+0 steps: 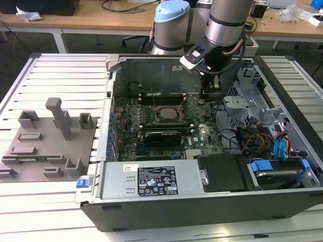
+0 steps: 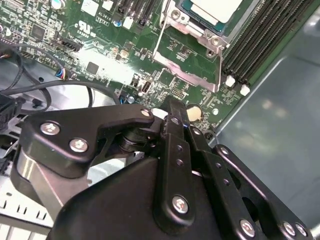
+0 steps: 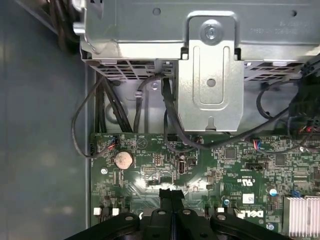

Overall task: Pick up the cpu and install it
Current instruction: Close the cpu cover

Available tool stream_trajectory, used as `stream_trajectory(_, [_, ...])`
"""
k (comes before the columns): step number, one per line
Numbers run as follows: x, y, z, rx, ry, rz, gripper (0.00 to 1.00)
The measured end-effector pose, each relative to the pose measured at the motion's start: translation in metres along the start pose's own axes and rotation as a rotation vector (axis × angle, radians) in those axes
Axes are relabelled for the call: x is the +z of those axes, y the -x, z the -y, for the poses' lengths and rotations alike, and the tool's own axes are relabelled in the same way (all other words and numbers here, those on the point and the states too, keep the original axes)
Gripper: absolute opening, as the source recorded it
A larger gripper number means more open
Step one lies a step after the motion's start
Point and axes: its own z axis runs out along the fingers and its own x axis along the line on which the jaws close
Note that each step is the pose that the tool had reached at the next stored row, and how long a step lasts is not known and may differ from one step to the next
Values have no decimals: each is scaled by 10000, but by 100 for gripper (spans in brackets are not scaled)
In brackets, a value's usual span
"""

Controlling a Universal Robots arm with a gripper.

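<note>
Claw (image 2: 175, 109) closed, empty, over motherboard (image 2: 100, 65), apart from cpu (image 2: 215, 7)

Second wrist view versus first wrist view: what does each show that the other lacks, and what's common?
Second wrist view: the cpu lying in the socket frame, beside memory slots. First wrist view: a silver metal cage with black cables running down to the board. In both wrist views: the green motherboard, its coin battery and the shut tool.

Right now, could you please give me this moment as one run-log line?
pincer: shut, empty | position: over board beside coin cell | cpu: in socket, clear of pincer
</note>
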Motion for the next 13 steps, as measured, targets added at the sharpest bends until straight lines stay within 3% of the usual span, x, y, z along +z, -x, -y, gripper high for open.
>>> stream_trajectory(6, [166,2,1,-4,-4,0,11])
stream_trajectory(13, [171,2,17,-4,-2,-1,11])
